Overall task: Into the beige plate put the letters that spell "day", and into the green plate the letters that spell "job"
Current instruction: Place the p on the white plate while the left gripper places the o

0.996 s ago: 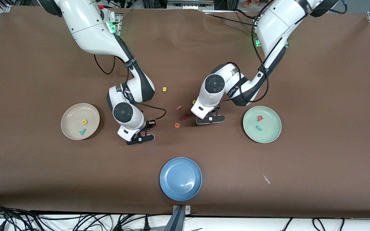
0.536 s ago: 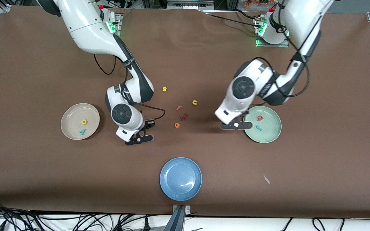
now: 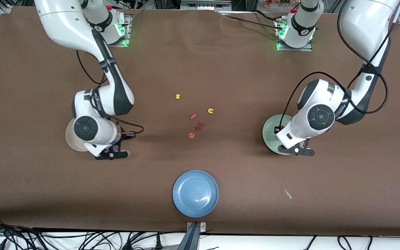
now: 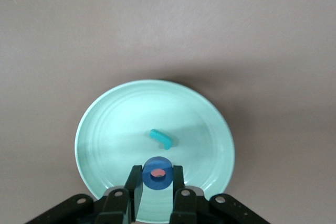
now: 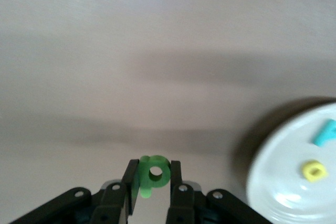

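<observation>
Left gripper [image 4: 156, 182] pinches the blue o [image 4: 157, 172] over the green plate [image 4: 100, 129], right gripper [image 5: 153, 184] the green d [image 5: 152, 174] just beside the beige plate [image 5: 273, 182]; both letters look light, squashy foam, best nipped gently across flat faces.

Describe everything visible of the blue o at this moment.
The blue o is a small thick ring of what looks like foam, deep blue, its round hole showing salmon-pink through it. It is pinched between the fingers of the left gripper, which is shut on it, hole facing the wrist camera. It hangs over the green plate, above the plate's middle region, not yet lying in it. A teal j lies on the plate near it.
</observation>
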